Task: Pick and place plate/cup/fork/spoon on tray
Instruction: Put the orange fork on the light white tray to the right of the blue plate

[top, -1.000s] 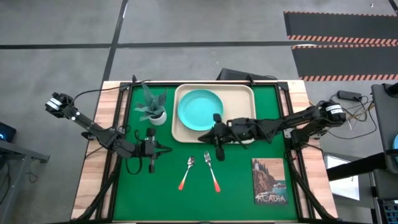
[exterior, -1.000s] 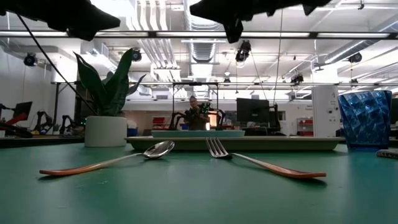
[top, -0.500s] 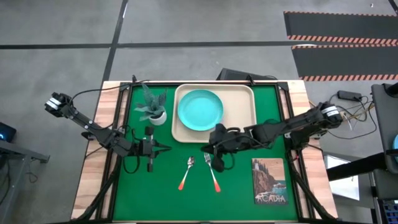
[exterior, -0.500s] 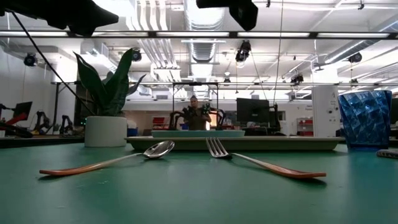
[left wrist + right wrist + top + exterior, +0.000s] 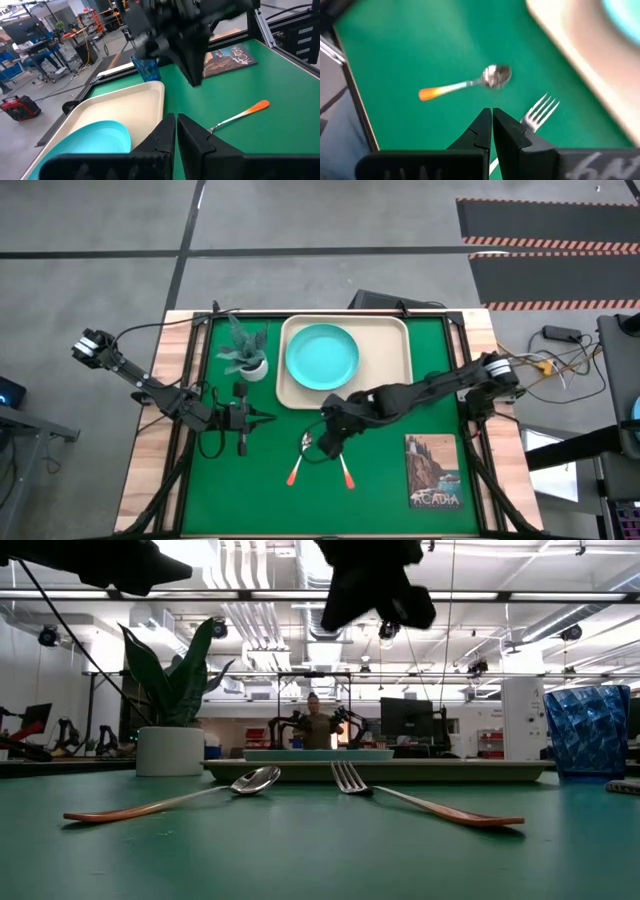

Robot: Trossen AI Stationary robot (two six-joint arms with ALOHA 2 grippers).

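The right gripper [image 5: 327, 442] hovers, fingers clenched and empty, above the fork [image 5: 341, 459] tines, positioned for a descent. The fork lies on the counter [image 5: 380, 490] at 6 o'clock from the tray [image 5: 390, 370]; the spoon [image 5: 299, 459] lies just beside it at 9 o'clock. The plate [image 5: 321, 357] already sits in the tray. The cup [image 5: 586, 730] stands beside the tray. The left gripper [image 5: 268, 418], also clenched, waits near the plant [image 5: 244, 352]. The book [image 5: 434, 471] lies clear.
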